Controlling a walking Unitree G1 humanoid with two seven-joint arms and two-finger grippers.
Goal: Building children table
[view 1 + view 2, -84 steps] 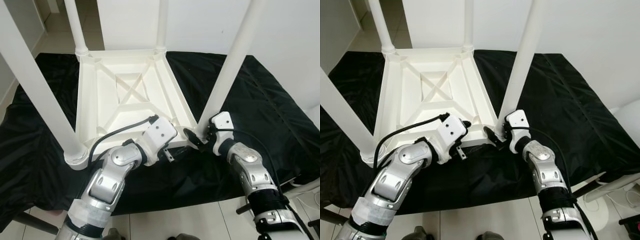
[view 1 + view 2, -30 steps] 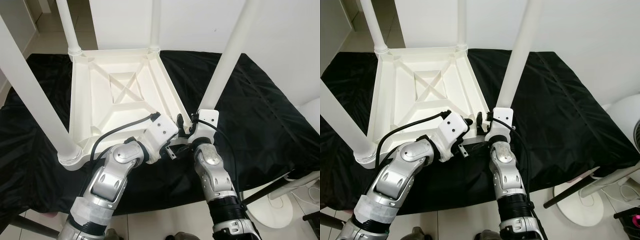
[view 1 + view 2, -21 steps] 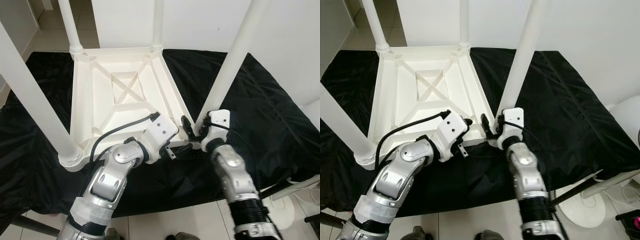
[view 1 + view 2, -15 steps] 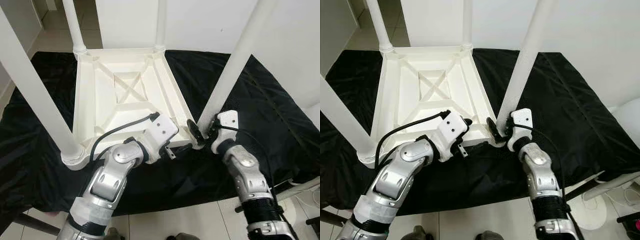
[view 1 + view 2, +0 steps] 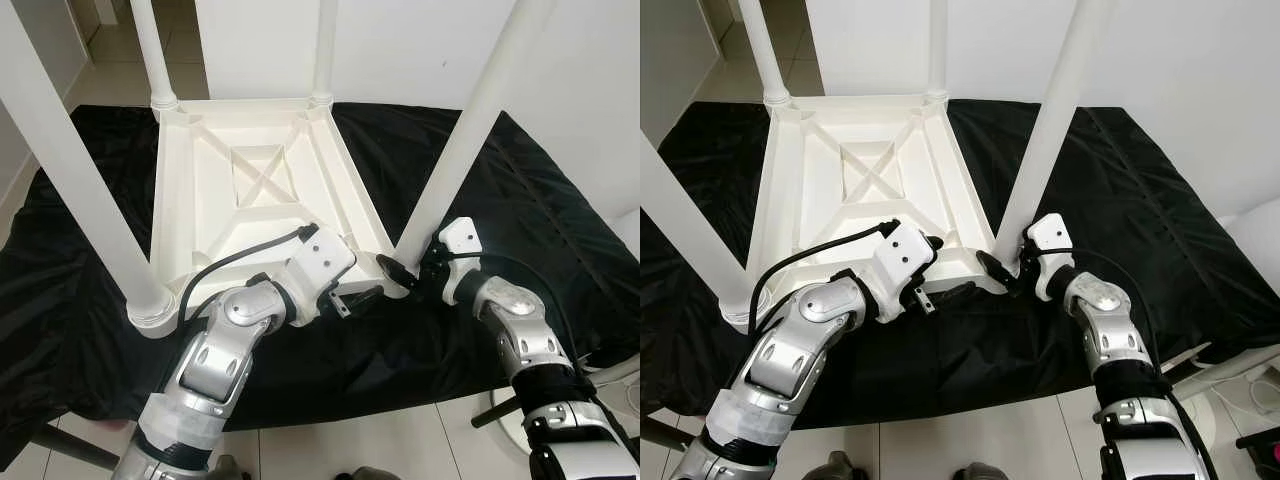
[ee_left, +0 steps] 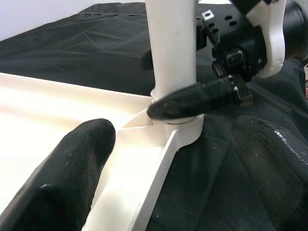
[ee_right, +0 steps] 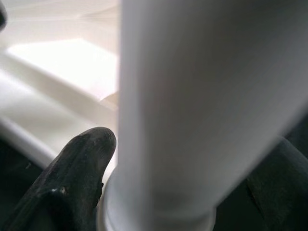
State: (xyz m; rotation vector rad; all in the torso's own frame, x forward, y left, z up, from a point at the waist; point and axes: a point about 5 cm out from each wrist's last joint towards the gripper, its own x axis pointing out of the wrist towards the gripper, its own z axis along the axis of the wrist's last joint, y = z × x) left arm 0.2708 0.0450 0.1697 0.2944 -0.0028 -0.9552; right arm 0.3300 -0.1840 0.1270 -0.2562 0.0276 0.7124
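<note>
Right, here is how I read it from my station.

Table: the white children's table (image 5: pixel 260 200) lies upside down on the black cloth (image 5: pixel 520 200) over the counter, its legs pointing up.

Leg in question: the near right leg (image 5: pixel 455 165) stands in the corner socket (image 5: pixel 400 275) closest to me, long axis upright with a slight lean toward the upper right of the head view.

Right end effector: the right end effector (image 5: pixel 1010 268) sits at the foot of that leg, one black finger (image 7: pixel 77 173) on either side of the shaft just above the collar; I judge the fingers open around the leg.

Left end effector: the left end effector (image 5: pixel 352 298) hovers at the near edge of the table frame, just beside the same corner, fingers spread wide with nothing between them; one fingertip (image 6: pixel 77 168) is over the white frame, the other over the cloth.

Key relation: the leg lies to the right of my left end effector and directly inside the right one, so the right arm is nearer.

Next move, as I judge it: any twisting or seating has to go about the leg's upright axis, with the left arm steadying the frame.
</note>
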